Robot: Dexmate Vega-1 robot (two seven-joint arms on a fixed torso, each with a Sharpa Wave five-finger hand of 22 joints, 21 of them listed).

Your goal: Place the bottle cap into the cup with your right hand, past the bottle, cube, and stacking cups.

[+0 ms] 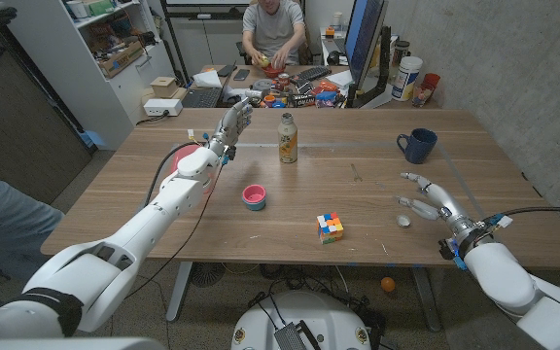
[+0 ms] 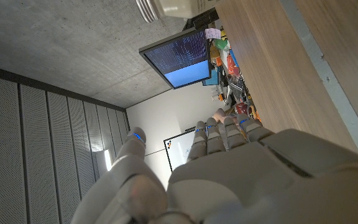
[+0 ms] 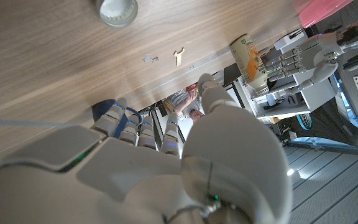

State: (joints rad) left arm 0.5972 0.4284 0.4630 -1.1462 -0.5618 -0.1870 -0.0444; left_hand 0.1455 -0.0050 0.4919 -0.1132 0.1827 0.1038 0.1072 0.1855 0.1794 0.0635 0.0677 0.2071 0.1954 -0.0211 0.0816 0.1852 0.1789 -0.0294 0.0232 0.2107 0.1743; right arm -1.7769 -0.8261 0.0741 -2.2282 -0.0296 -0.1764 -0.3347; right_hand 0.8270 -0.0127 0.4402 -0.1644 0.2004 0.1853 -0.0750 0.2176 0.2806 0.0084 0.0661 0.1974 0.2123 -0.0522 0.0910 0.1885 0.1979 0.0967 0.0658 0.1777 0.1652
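The small silvery bottle cap [image 1: 403,221] [image 3: 117,9] lies on the table at the right, just beside my right hand [image 1: 426,199] [image 3: 185,155], whose fingers are apart and hold nothing. The dark blue cup [image 1: 416,145] stands farther back on the right. A bottle [image 1: 287,138] [image 3: 248,56] with a yellow label stands upright at the middle back. The colourful cube [image 1: 330,227] sits near the front middle, and the pink stacking cups [image 1: 254,196] lie left of it. My left hand [image 1: 231,122] [image 2: 229,168] [image 3: 303,56] is raised over the back left of the middle, fingers stretched and empty.
A pink object [image 1: 178,156] lies partly hidden behind my left forearm. A person [image 1: 272,34] sits behind the table at a cluttered desk [image 1: 299,92] with a monitor [image 1: 363,39]. Bare wood [image 1: 377,175] stretches between the cap and the cup.
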